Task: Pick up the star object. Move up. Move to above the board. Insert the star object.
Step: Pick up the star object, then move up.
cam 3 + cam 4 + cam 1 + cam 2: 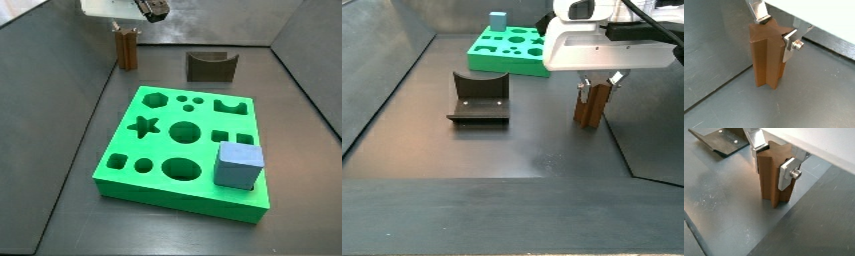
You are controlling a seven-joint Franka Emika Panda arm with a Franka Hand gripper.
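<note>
The star object [767,60] is a tall brown ridged prism that stands upright on the grey floor. It shows in both wrist views [772,178] and in both side views [127,48] [591,103]. My gripper [775,31] [773,160] sits over its top, with one silver finger pressed on each side, shut on it. In the side views the gripper [127,28] [596,82] is apart from the green board [214,195] [509,62]. The board's star-shaped hole [144,127] is open.
A blue-grey cube [238,163] [497,19] stands on a corner of the board. The dark fixture [210,66] [478,98] [724,142] stands on the floor off to one side of the star object. Grey walls enclose the floor.
</note>
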